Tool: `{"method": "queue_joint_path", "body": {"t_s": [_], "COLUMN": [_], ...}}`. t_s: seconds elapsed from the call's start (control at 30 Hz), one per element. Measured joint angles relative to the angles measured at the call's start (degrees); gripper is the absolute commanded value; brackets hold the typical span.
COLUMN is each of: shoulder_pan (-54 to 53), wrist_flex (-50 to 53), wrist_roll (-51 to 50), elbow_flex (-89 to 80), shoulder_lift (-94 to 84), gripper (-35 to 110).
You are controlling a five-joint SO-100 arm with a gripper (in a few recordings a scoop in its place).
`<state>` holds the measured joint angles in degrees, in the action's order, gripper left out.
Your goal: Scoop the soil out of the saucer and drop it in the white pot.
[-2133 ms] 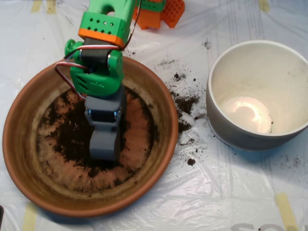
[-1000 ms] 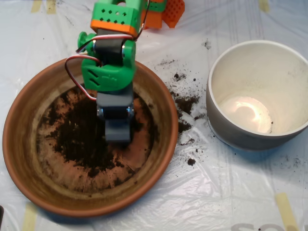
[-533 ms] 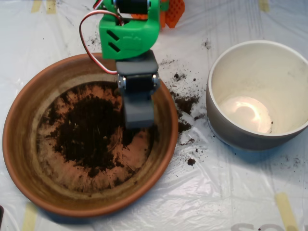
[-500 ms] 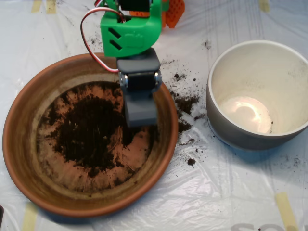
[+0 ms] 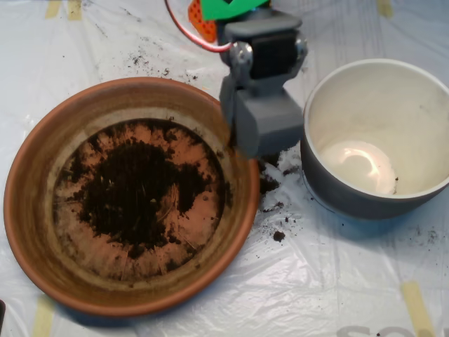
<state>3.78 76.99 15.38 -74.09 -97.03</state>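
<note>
Most of the soil (image 5: 133,186) sits in a dark heap mid-saucer (image 5: 31,232), with crumbs strewn beside the empty white pot (image 5: 330,189). It looks light and crumbly, best dug from the thick middle. The scoop (image 5: 263,126) hangs between both vessels; I can't tell whether it's closed.

surface: clear plastic sheet (image 5: 337,281) | left: saucer (image 5: 28,232) | right: white pot (image 5: 337,193) | between them: spilled soil crumbs (image 5: 270,184) (tape strips at edges)
</note>
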Motion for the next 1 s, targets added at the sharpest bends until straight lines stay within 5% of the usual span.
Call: {"method": "queue_joint_path", "body": {"t_s": [0.57, 0.77, 1.0], "shoulder_pan": [20.4, 23.8, 23.6], "wrist_flex": [13.1, 14.9, 17.8], "wrist_roll": [-1.1, -2.1, -3.2], "elbow_flex": [31.5, 32.9, 32.9], "shoulder_lift": [26.2, 28.0, 28.0], "gripper": [1, 24, 31]}}
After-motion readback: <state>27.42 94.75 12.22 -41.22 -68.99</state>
